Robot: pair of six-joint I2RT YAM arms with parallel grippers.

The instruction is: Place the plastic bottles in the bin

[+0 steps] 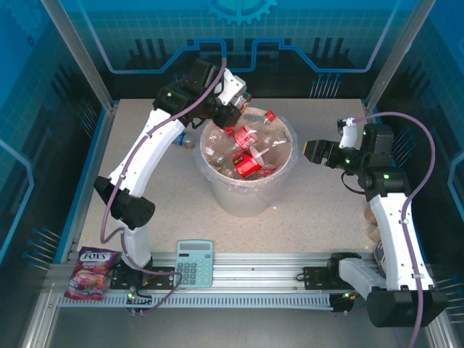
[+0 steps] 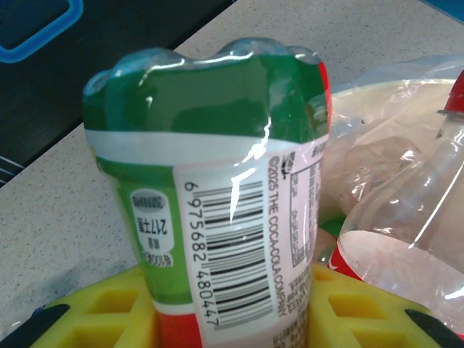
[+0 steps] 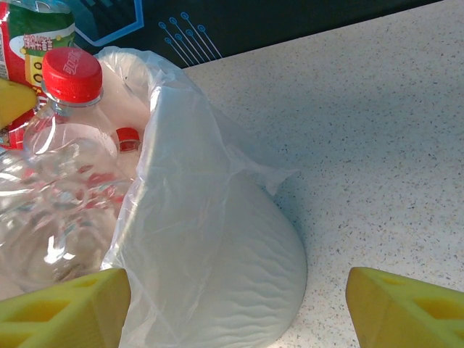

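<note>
One bottle (image 2: pixel 217 159), judged light, thin-walled, slick; my left gripper (image 1: pixel 232 117) pinches its labelled body at the bin (image 1: pixel 246 196) rim; right gripper (image 1: pixel 317 151) spread beside the bin.

Pale blue calculator (image 1: pixel 195 262); pink snack packet (image 1: pixel 92 273) left of it.

A robotics lab cell: aluminium frame (image 1: pixel 275 268), blue circuit-print panels (image 1: pixel 326 29), speckled work table (image 1: pixel 319 210).
</note>
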